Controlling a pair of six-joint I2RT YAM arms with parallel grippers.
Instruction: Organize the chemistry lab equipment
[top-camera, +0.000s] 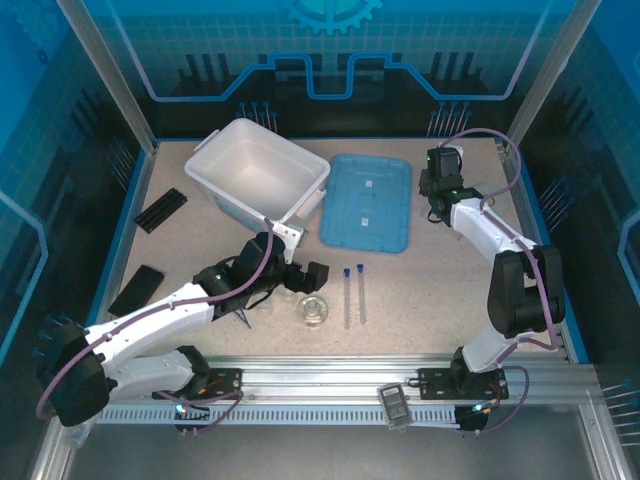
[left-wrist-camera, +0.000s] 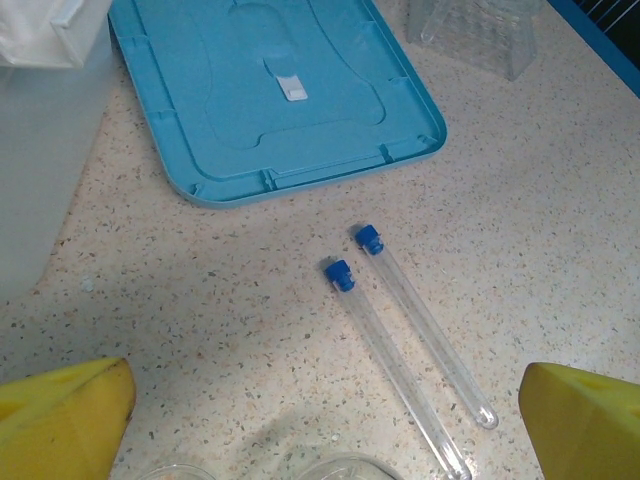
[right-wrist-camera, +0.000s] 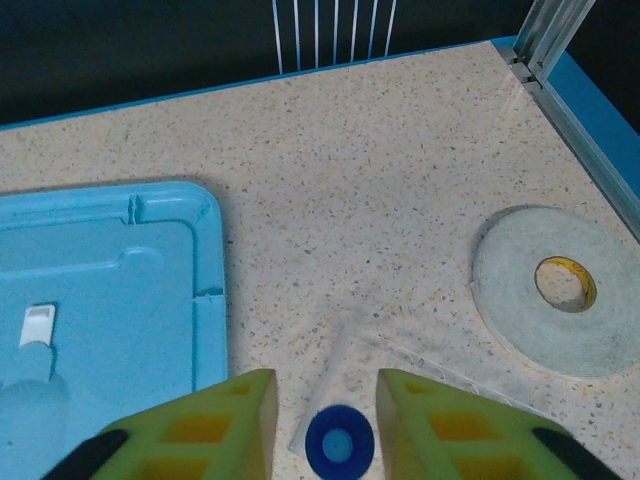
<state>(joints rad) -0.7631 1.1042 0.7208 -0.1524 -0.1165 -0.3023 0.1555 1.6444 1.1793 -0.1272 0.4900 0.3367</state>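
Observation:
Two slim clear tubes with blue caps (left-wrist-camera: 400, 335) lie side by side on the table, just in front of the blue lid (left-wrist-camera: 270, 90); from above the tubes (top-camera: 353, 293) sit right of a round glass dish (top-camera: 313, 310). My left gripper (top-camera: 298, 275) hovers over the dish, wide open (left-wrist-camera: 325, 420) and empty, with glass rims (left-wrist-camera: 345, 466) at the bottom edge of its view. My right gripper (top-camera: 440, 190) is at the back right. Another blue-capped tube (right-wrist-camera: 340, 445) stands end-on between its fingers (right-wrist-camera: 215, 425), with a gap on each side.
A white bin (top-camera: 260, 175) stands at the back left beside the blue lid (top-camera: 368, 200). A white tape ring (right-wrist-camera: 560, 290) lies right of the right gripper. A clear rack (left-wrist-camera: 470, 30) stands past the lid. Two black strips (top-camera: 160, 210) lie at the left.

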